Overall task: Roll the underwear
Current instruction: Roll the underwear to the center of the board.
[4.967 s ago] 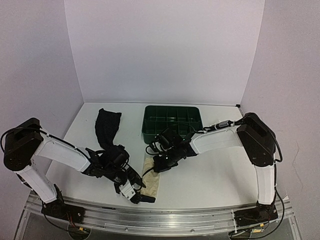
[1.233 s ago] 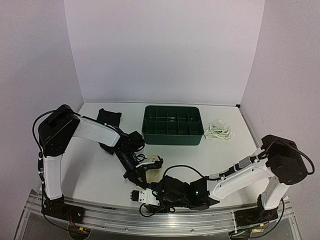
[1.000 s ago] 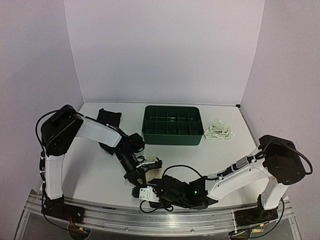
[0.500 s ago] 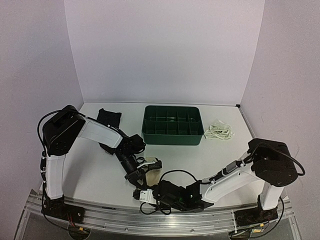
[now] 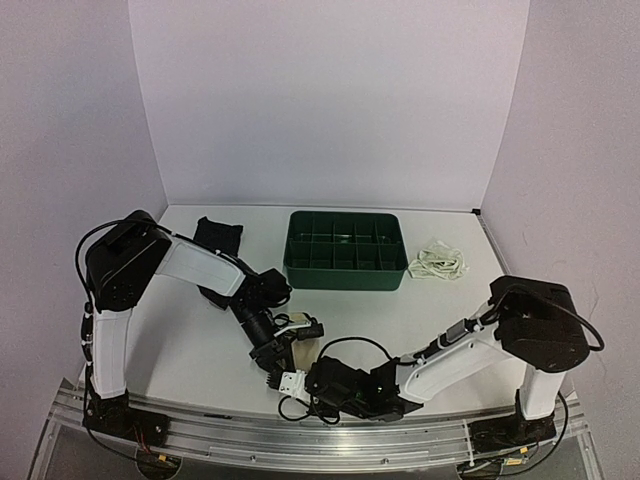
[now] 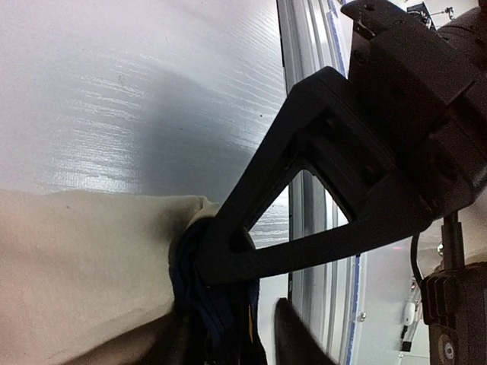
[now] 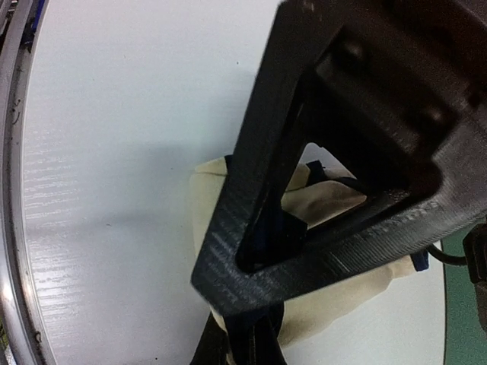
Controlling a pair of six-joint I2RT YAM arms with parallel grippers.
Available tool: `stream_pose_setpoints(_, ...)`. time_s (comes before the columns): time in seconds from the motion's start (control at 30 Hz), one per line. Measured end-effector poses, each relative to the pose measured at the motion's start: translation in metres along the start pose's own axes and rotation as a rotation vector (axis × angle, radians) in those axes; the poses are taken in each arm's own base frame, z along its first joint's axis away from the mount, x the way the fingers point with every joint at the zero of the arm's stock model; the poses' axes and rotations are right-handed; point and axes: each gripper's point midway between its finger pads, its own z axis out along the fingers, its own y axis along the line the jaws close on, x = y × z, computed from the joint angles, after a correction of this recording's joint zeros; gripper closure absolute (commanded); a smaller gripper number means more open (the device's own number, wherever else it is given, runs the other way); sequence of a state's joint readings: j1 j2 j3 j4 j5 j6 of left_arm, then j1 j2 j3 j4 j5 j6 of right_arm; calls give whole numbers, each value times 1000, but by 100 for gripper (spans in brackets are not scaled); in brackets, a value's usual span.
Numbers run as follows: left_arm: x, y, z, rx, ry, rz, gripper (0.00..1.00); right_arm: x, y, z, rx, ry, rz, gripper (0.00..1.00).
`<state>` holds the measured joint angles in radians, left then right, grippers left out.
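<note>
Cream underwear (image 7: pixel 335 304) clamped in my right gripper (image 7: pixel 240 319); left gripper (image 6: pixel 228 304) just beside it, state unclear. Opposing pulls could unroll it.

My left arm (image 5: pixel 195 268) and right arm (image 5: pixel 452 350) fold inward, low: right end effector (image 5: pixel 287 380) clamped closed, left end effector (image 5: pixel 290 338) just beyond, gap unclear.

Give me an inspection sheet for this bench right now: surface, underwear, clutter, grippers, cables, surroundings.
Surface: white table, undamaged.
Job's things: cream underwear near the front edge; black underwear back left; white underwear right of the green tray.
Clutter: green tray, back centre.
Grippers: right gripper shut on the cream underwear; left gripper at its trim, grip unclear.
Cables: black cable looping over the right wrist.
Surroundings: plain walls; metal rail in front.
</note>
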<state>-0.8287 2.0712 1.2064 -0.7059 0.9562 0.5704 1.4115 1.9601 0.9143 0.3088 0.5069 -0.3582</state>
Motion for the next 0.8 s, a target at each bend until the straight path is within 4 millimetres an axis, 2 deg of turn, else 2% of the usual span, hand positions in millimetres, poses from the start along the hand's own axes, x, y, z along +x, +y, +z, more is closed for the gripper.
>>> stream_pose_setpoints(0.07, -1, -2, -2, 6, -10, 9, 32, 0, 1, 0, -23, 5, 37, 100)
stream_pose_setpoints(0.17, 1, -8, -17, -21, -48, 79, 23, 0, 2, -3, -89, 21, 124, 100)
stream_pose_setpoints(0.27, 10, -19, -42, -101, -91, 211, 23, 1, 6, -8, -182, 38, 234, 100)
stream_pose_setpoints(0.33, 15, -31, -63, -187, -122, 365, 24, 0, 10, -10, -253, 45, 326, 100)
stream_pose_setpoints(0.43, 20, -46, -73, -274, -137, 564, 27, -5, 12, -10, -359, 51, 454, 100)
stream_pose_setpoints(0.53, 29, -52, -69, -353, -136, 738, 25, -10, 12, -5, -480, 66, 603, 100)
stream_pose_setpoints(0.63, 39, -59, -49, -412, -99, 928, 23, -17, 10, 3, -598, 72, 734, 100)
stream_pose_setpoints(0.73, 48, -66, -28, -443, -61, 1099, 27, -20, 8, 7, -707, 69, 840, 100)
stream_pose_setpoints(0.8, 46, -59, -26, -490, -45, 1149, 30, -20, 7, 7, -774, 69, 899, 100)
